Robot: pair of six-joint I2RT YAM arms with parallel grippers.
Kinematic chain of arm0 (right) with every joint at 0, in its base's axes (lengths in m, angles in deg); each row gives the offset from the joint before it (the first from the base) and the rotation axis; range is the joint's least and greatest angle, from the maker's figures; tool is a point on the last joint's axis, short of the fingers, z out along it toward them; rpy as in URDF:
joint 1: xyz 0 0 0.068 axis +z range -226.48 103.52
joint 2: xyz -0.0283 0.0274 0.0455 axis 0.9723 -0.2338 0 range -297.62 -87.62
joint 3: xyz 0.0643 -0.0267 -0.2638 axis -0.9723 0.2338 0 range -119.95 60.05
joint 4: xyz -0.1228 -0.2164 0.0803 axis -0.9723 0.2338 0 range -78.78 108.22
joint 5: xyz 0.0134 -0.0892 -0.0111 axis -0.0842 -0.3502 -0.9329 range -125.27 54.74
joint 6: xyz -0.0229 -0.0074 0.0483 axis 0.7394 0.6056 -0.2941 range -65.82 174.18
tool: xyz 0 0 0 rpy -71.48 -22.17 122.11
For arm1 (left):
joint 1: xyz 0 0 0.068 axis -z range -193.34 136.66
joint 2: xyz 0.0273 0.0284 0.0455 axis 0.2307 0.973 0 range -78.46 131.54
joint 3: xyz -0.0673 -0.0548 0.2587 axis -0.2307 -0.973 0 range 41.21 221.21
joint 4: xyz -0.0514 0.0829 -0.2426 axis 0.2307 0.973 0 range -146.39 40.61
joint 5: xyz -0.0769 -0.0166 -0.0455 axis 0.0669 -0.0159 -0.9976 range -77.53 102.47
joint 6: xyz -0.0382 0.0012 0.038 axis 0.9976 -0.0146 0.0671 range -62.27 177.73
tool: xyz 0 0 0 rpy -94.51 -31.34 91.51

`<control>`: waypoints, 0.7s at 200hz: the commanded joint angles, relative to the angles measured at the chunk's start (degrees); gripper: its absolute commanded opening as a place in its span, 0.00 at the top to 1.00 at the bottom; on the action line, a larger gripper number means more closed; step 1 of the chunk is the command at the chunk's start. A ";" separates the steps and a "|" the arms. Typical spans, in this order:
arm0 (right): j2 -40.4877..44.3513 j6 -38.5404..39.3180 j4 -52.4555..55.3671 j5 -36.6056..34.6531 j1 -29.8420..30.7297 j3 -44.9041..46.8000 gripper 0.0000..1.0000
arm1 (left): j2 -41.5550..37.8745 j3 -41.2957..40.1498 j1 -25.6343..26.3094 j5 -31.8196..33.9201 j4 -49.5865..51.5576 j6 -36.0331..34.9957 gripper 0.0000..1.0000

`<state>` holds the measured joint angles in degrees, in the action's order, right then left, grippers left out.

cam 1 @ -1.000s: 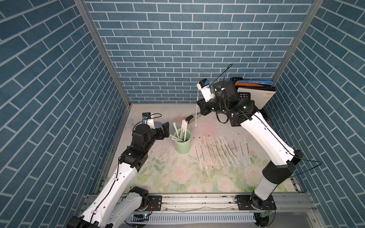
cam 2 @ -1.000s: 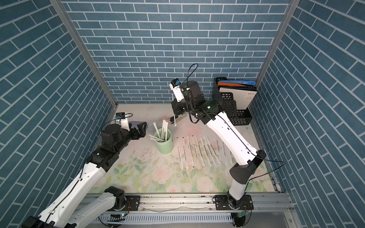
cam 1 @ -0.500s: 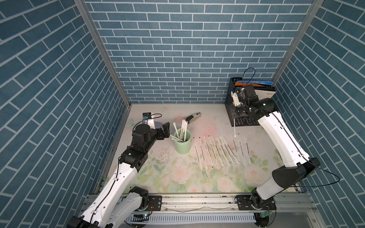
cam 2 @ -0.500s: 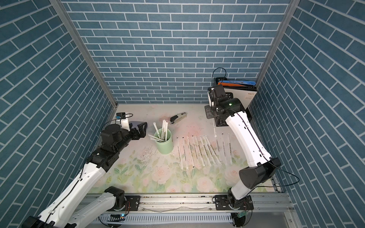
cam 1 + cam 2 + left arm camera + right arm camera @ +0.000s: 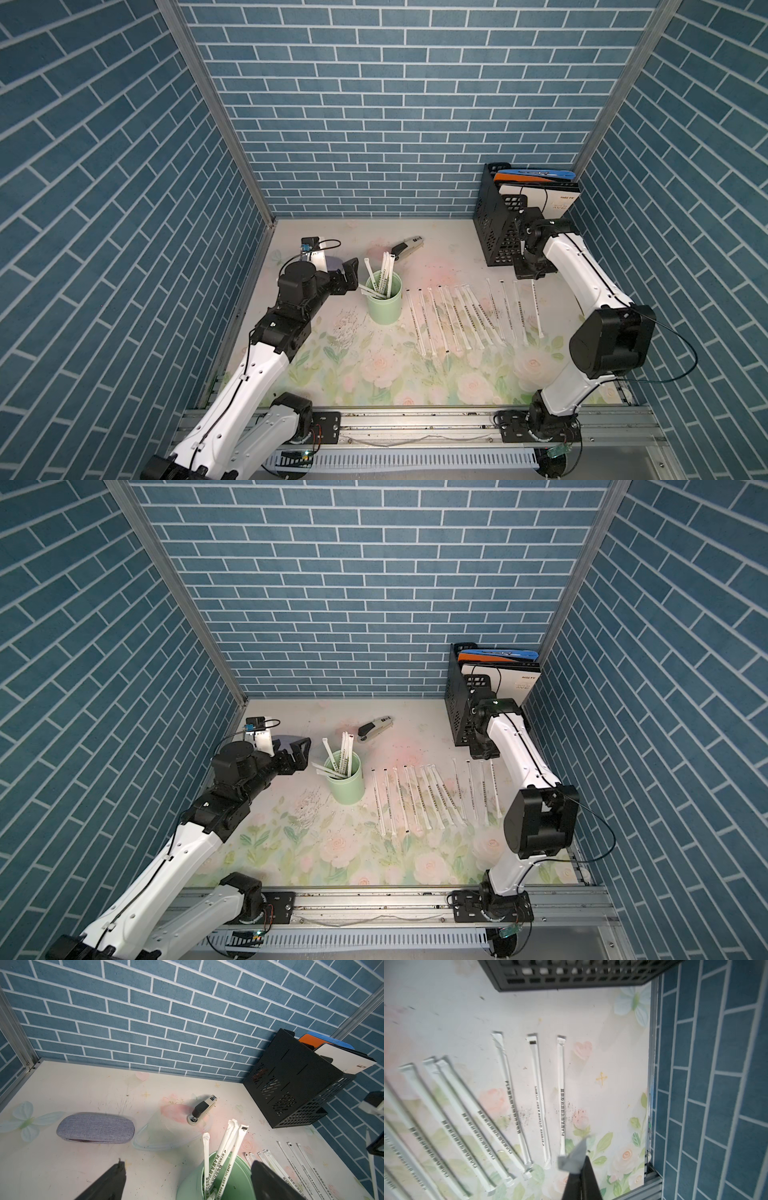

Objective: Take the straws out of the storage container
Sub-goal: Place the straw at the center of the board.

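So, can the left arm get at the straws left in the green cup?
Probably yes: its jaws stand open right beside the cup, the straws stick up above the rim, and nothing lies between them.

**Colour/pattern rundown**

walls point(image 5: 395, 104): blue brick, white grout, upper frame in both top views.
table mat point(image 5: 374, 374): pale, with pastel pink roses and green leaves.
storage container point(image 5: 384, 309), centre-left: plain mint green.
straws point(image 5: 469, 318): white wrappers, dark lettering, black end marks.
file holder point(image 5: 496, 232), right: black, perforated.
folders point(image 5: 536, 174) inside it, 3 colours: orange, blue, white.
case point(image 5: 95, 1131): grey fabric.
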<state>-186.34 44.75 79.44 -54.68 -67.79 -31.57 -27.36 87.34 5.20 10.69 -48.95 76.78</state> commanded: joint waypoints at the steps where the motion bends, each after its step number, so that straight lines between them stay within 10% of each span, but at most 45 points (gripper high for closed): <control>1: -3.18 -0.98 -1.38 -2.97 -1.62 1.59 1.00 | -0.36 0.80 -0.36 -1.17 -0.88 0.30 0.00; 140: -20.16 1.17 -4.73 -1.40 -6.97 -3.90 0.98 | 1.10 0.81 -0.36 -0.15 -0.60 0.10 0.00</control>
<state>-204.50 45.21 74.33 -55.62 -74.17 -32.72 -26.47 87.34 5.20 10.06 -48.95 76.82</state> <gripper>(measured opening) 0.023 0.995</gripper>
